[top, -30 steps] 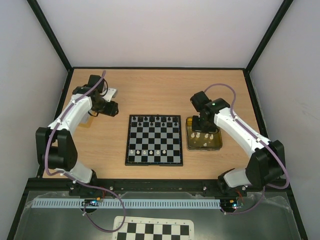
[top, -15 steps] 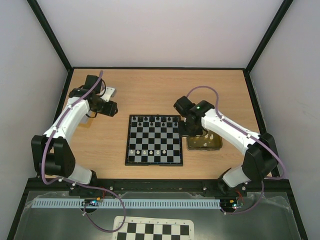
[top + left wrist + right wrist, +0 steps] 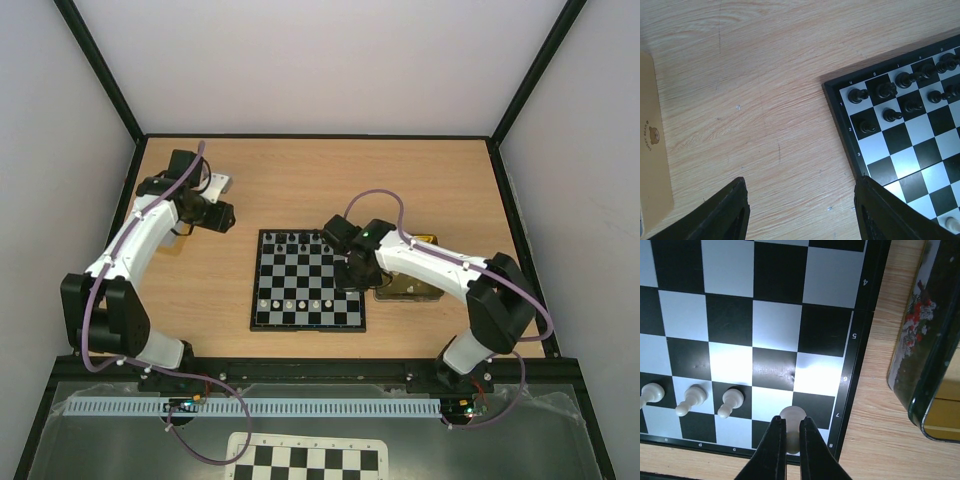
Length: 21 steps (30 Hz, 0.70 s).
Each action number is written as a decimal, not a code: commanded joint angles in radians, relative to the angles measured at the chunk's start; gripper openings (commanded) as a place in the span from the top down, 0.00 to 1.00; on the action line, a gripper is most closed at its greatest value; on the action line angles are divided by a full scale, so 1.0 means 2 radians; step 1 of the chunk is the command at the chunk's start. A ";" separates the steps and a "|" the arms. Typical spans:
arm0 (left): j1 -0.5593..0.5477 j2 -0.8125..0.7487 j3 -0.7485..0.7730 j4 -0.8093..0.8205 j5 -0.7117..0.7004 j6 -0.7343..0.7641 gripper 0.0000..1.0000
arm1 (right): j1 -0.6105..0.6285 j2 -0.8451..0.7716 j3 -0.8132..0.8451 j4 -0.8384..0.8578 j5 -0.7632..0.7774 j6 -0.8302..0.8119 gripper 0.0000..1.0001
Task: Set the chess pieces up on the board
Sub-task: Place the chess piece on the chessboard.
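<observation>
The board (image 3: 300, 272) lies mid-table with black chessmen (image 3: 305, 238) along its far rows and several white chess pieces (image 3: 296, 303) in a near row. My right gripper (image 3: 792, 432) hangs over the board's near right corner, shut on a white pawn-like piece (image 3: 792, 414) whose round base shows above the fingertips. Three white pawns (image 3: 690, 400) stand to its left in the right wrist view. My left gripper (image 3: 800, 200) is open over bare wood, left of the board's (image 3: 900, 145) far corner with black pieces (image 3: 885, 91).
The gold tin tray (image 3: 418, 288) sits right of the board, partly under my right arm; its printed wall (image 3: 920, 340) is close beside the board edge. A tan flat object (image 3: 652, 150) lies at the left. Black frame posts bound the table.
My right arm has swung left from the tin tray to above the board's right side, carrying the white piece. The left arm has barely shifted.
</observation>
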<state>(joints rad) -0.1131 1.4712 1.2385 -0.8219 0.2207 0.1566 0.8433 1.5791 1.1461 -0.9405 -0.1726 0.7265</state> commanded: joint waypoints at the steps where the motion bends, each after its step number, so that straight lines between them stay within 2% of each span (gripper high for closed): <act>1: -0.003 -0.015 0.000 -0.005 0.002 0.001 0.41 | 0.004 0.005 -0.013 0.023 0.003 0.021 0.98; 21: -0.003 -0.019 -0.002 -0.003 0.007 0.001 0.41 | 0.046 0.015 -0.026 0.035 0.029 0.057 0.98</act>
<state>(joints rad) -0.1131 1.4654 1.2385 -0.8215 0.2211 0.1566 0.9237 1.6054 1.1084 -0.8608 -0.1616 0.8131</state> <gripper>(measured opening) 0.588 0.024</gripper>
